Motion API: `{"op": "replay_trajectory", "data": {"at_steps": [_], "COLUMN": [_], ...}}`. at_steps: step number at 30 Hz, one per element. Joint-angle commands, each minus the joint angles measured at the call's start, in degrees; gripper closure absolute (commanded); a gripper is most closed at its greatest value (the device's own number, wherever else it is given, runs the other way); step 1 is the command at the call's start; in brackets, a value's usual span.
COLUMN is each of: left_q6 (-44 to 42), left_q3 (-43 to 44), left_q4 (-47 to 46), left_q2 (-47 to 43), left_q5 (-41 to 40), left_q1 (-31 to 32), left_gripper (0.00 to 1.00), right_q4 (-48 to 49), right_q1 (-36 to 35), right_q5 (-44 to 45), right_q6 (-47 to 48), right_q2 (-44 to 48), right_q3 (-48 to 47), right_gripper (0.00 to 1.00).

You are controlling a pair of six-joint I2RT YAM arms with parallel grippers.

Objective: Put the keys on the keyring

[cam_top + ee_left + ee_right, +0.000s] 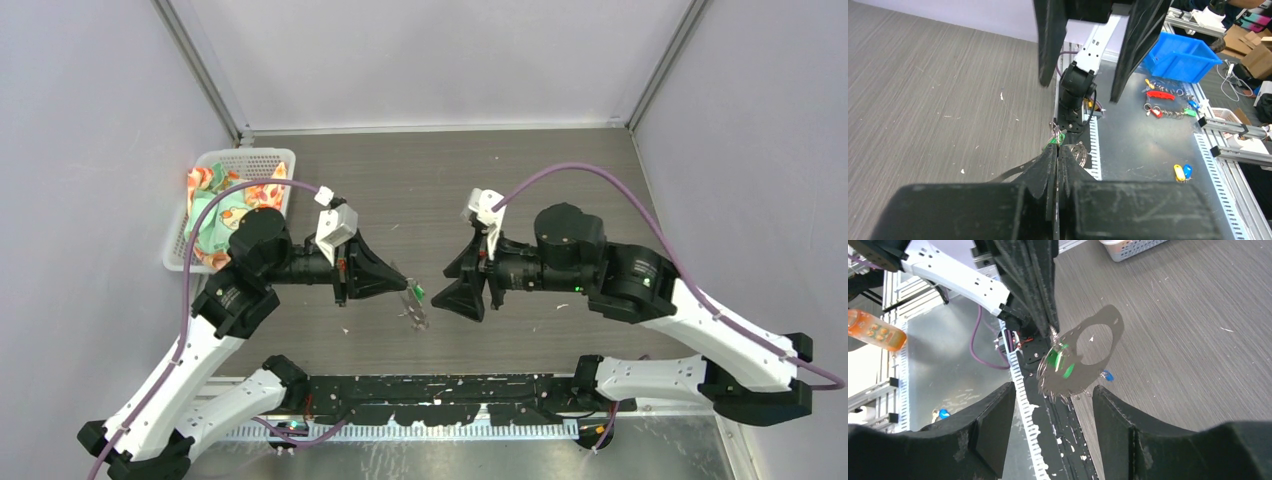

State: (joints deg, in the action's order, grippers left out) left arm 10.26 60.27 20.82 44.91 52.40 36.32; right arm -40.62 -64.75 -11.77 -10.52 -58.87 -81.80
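My left gripper [403, 285] is shut on the keyring [418, 312], which hangs from its tips above the table. In the right wrist view the keyring [1098, 360] is a flat grey loop with a scalloped edge and a wide hole. A green key head [1060, 362] lies against it, and a blue key head [1107, 375] shows at its lower edge; whether that one is on the ring I cannot tell. My right gripper [441, 287] stands open just right of the keyring, touching nothing. The left wrist view shows my left gripper [1058, 150] pinched on green [1058, 137] and wire.
A white basket [262, 156] holding colourful cloth stands at the table's far left. Beyond the near table edge lies a metal bench with a blue bin [1183, 50], loose key tags [1168, 100] and an orange object [875, 330].
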Motion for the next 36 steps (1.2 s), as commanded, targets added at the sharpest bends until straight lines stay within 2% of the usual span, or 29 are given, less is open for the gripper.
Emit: {"op": "replay_trajectory", "data": {"at_steps": [1, 10, 15, 19, 24, 27, 29, 36], "left_q6": [3.54, 3.05, 3.01, 3.01, 2.93, 2.68, 2.47, 2.00], "left_q3": [0.19, 0.60, 0.49, 0.46, 0.46, 0.63, 0.65, 0.97], "left_q4": [-6.58, -6.09, -6.10, -6.09, -6.25, -6.21, -6.18, -6.04], "left_q2": [-0.68, -0.96, -1.11, -1.22, -1.39, -1.40, -1.48, -1.62], "left_q5": [0.48, 1.81, 2.59, 3.36, 3.30, 3.30, 3.24, 3.06], "left_q1": [0.17, 0.18, 0.20, 0.18, 0.17, 0.18, 0.16, 0.16], "left_gripper": [1.00, 1.00, 1.00, 1.00, 1.00, 1.00, 1.00, 1.00], "right_q4": [8.17, 12.13, 12.76, 12.75, 12.74, 12.98, 12.92, 12.31], "right_q1": [0.11, 0.15, 0.21, 0.21, 0.20, 0.19, 0.22, 0.24], "right_q5": [1.77, 2.37, 2.94, 4.19, 2.83, -0.31, -1.31, -2.47], "right_q6": [-1.59, -1.92, -2.34, -2.41, -2.59, -3.29, -3.65, -3.89], "right_q2": [-1.65, -1.82, -1.01, -0.32, -0.50, -1.20, -1.61, -2.02], "right_q3": [2.31, 3.76, 4.60, 5.13, 5.00, 5.25, 5.25, 5.22], "right_gripper": [0.38, 0.58, 0.66, 0.67, 0.75, 0.67, 0.67, 0.86]}}
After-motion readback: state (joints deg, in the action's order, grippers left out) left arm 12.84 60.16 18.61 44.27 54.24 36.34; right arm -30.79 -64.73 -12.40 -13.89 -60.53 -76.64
